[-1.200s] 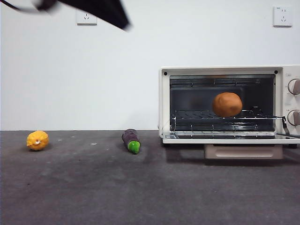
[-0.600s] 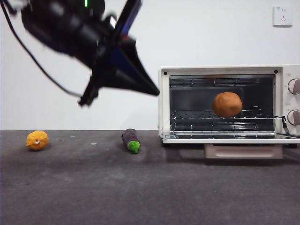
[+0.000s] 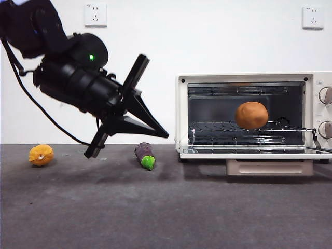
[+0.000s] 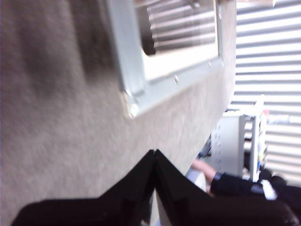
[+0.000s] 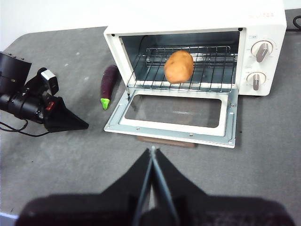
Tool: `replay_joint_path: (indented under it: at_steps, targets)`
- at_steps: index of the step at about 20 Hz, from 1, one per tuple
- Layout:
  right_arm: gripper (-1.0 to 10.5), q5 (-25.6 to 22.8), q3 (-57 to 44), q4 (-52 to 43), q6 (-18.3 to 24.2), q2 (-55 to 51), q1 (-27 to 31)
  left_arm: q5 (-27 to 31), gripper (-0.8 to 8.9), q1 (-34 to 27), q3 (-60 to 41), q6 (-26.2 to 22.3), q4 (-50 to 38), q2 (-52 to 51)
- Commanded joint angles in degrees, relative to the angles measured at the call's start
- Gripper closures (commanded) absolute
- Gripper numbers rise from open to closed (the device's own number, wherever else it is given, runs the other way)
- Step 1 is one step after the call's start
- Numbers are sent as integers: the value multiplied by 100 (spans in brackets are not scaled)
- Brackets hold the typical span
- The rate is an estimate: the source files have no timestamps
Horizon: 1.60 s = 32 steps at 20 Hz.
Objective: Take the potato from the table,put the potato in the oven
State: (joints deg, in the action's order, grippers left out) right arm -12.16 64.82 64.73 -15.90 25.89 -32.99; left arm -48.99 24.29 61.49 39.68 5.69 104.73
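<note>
two white wall sockets (image 3: 96, 15) sit high on the pale wall, one far left and one far right. on the left of the broad dark grey speckled table (image 3: 155, 207) lies a small lumpy yellow-orange fruit (image 3: 41, 154), with bare surface around it. above and just right of it hangs the left gripper (image 3: 165, 135), a big black arm head with a green light, tilted down toward the right; its two black jaws are pressed together to a point and hold nothing, the tip in the air over the table, short of the oven's left side. in the right wrist view the same gripper (image 5: 84, 125) points at the near left corner of the dropped door, with a gap between them. below the tip lies a dark purple eggplant with a green end (image 3: 145, 155), near the oven's left wall but apart from it.

the boxy cream toaster oven (image 3: 254, 78) stands on the right with its glass door (image 5: 174, 113) folded down flat and two knobs at its right edge; faint pale lettering on its top cannot be read. the smooth round orange-brown potato (image 3: 251, 115) rests on the wire rack inside, right of the middle, touched by no gripper. the right gripper (image 5: 153, 155) waits above the table in front of the open door, its jaws closed together and empty. wide bare table stretches across the whole front.
</note>
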Motion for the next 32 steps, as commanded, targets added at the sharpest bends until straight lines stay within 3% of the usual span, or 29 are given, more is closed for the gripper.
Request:
replay_joint_path:
  at_steps: [1,10,16,32]
  targets:
    - [958,-26,-37,-42,-42,-28,-11,52,821,-9,-4,610,-295,201]
    - [958,-151,-37,-37,-44,-28,-11,1010,821,168,120,1078,-363,415]
    - [958,-153,-37,-37,-44,-28,-11,1276,821,262,170,1198,-286,415]
    - [958,-153,-37,-7,-44,-28,-11,1248,820,483,195,1410,-247,780]
